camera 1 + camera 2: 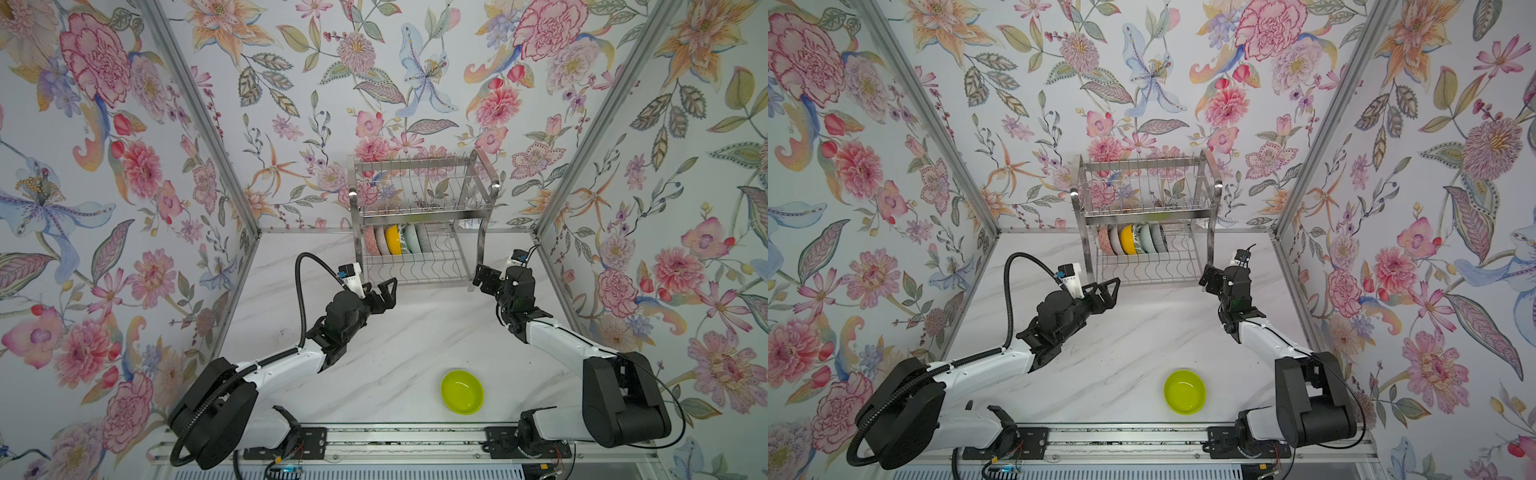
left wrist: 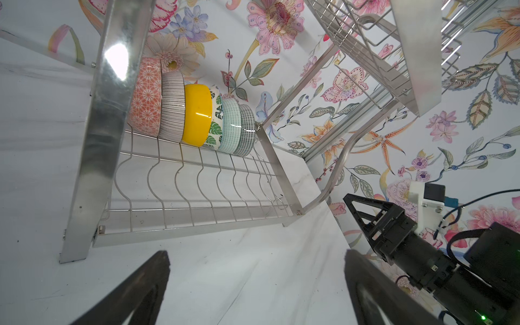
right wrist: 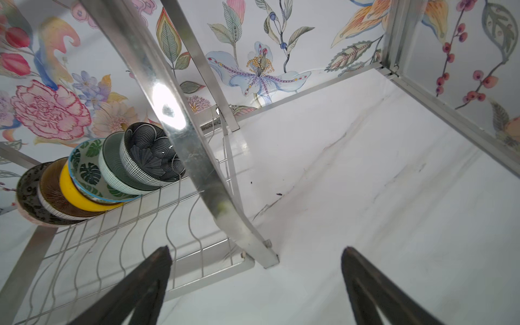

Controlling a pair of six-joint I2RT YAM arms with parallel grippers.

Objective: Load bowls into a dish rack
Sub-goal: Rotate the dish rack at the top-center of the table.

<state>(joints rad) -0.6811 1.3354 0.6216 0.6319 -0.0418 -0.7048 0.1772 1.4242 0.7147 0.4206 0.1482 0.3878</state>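
Now six bowls [image 2: 197, 115] are stood on edge in the lower tier of the dish rack [image 2: 95, 140], and the lime green bowl [image 1: 462, 392] is seen on the surface [image 1: 395, 332]. Both the left fingers [image 2: 135, 295] and the right fingers [image 3: 374, 292] are spread wide, empty.

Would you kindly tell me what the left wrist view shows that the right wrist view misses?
Only the left wrist view shows the patterned outer wall of the pink bowl and the right arm. Only the right wrist view shows the insides of the bowls, as in the dark flower-shaped bowl. Both show all six on edge in the lower tier of the dish rack, the yellow bowl third from the pink end, and the table.
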